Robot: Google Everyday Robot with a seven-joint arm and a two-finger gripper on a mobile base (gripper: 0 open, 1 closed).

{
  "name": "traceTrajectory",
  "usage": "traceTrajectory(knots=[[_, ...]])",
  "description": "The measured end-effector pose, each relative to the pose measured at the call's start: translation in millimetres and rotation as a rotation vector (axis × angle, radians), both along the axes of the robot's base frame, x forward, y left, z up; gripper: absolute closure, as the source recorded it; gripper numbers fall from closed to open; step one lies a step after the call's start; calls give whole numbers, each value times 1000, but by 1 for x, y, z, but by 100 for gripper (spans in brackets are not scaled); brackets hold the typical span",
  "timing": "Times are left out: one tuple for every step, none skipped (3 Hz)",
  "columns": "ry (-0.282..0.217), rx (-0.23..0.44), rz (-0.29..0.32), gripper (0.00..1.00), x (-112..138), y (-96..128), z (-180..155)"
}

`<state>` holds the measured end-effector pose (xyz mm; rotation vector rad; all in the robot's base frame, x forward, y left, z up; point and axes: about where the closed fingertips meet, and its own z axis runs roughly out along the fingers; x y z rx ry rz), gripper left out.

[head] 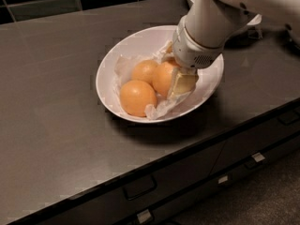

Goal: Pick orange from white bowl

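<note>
Three oranges: all sit close together in the white bowl (pixel 140 40), on crumpled paper (pixel 157 109).
Target orange (pixel 164 77): the right-hand one of the three, touching the gripper on its right side.
Gripper (pixel 180 81): low inside the bowl, on its right half, with its pale tip between the target orange and the bowl's wall.
Grip: it is shut, but I cannot tell whether it has hold of anything.
Hidden from me: the arm (pixel 206 27) covers the orange's upper right and the bowl's far right rim.
Front orange (pixel 137 97): nearest the bowl's front rim, left of the gripper and apart from it.
Back orange (pixel 144 71): touching the target orange on its left.
Second white dish (pixel 255 20): mostly behind the arm, so I can't see what it holds.
Bowl's place: on the dark counter (pixel 56 102), near its front edge above the drawers (pixel 140 186).
</note>
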<state>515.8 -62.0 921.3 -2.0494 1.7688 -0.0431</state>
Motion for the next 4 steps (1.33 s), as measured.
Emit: traceTrajectory(knots=[[-50,68,-13,100,-2,-4,0],[-77,116,-22,100,-2,-7,0],[-83,113,-21,100,-2,-6,2],[-86,94,-4,100,-3,-1,11]])
